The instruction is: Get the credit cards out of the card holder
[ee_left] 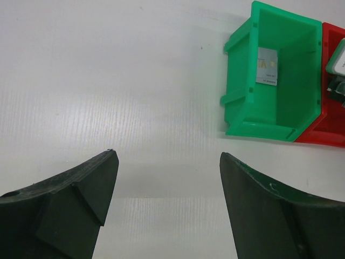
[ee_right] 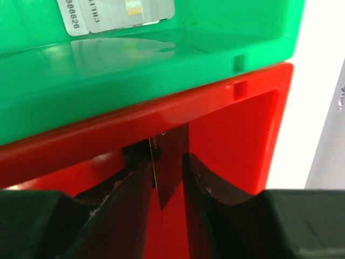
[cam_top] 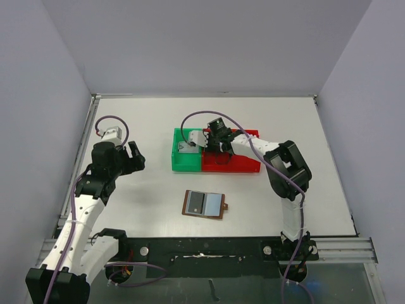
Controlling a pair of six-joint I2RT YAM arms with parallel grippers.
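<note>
The brown card holder (cam_top: pixel 204 204) lies open on the table in front of the bins, and a dark card (cam_top: pixel 196 203) shows in its left panel. My right gripper (ee_right: pixel 167 157) reaches down into the red bin (ee_right: pixel 242 140). Its jaws are parted a little, and a dark credit card (ee_right: pixel 175 143) stands on edge between them, leaning on the left finger. In the green bin (ee_left: pixel 253 116) a silver card (ee_left: pixel 267 66) lies flat. My left gripper (ee_left: pixel 168 156) hovers open over bare table to the left, with nothing in it.
The green bin (cam_top: pixel 186 161) and red bin (cam_top: pixel 243 166) stand side by side at the table's middle, beyond the holder. Grey walls close the table in at the back and both sides. My right arm (cam_top: pixel 285 171) arches over the red bin from the right.
</note>
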